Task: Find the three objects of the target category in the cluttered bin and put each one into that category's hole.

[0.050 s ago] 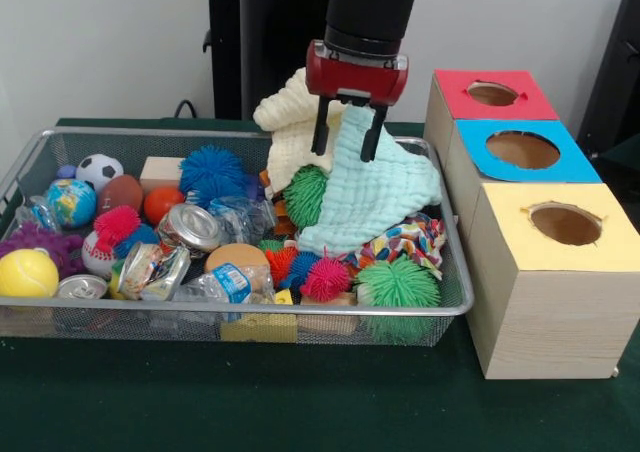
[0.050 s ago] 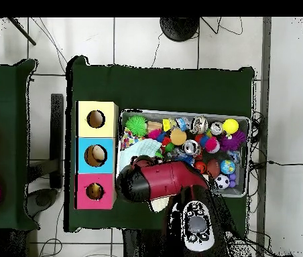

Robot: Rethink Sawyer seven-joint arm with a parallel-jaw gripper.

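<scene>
Red-and-black gripper (image 1: 346,140) hangs over the 1 o'clock part of the silver wire-mesh bin (image 1: 452,307), jaws open at the top edge of a pale mint-green quilted cloth (image 1: 372,197), black fingers (image 1: 322,132) either side of the fabric. Cloth lies on the pile, its lower part draped over the clutter. A cream-yellow quilted cloth (image 1: 285,122) bunches just behind it at 11 o'clock of the gripper, touching it.

Bin contents, front view: multicolour patterned cloth (image 1: 420,242) at the 3 o'clock side under the mint one; green spiky rubber ball (image 1: 398,284) at 5 o'clock; pink spiky ball (image 1: 327,278) just beside it; blue spiky ball (image 1: 212,172) near centre-back; green spiky ball (image 1: 305,194) partly under the cloths; crushed silver drinks can (image 1: 190,227) mid-bin; crumpled clear plastic bottle w/ blue label (image 1: 228,284) at 6 o'clock; yellow tennis ball (image 1: 26,272) at 9 o'clock; small soccer ball (image 1: 98,169) and globe-print ball (image 1: 70,201) at 10 o'clock.

At 3 o'clock of the bin, three wooden boxes w/ round holes in a row: red-topped box (image 1: 490,94) farthest back, blue-topped box (image 1: 520,150) in the middle, yellow-topped box (image 1: 560,227) nearest. Overhead shows something brownish inside the blue (image 2: 96,154) and red (image 2: 94,191) holes, can't tell what
</scene>
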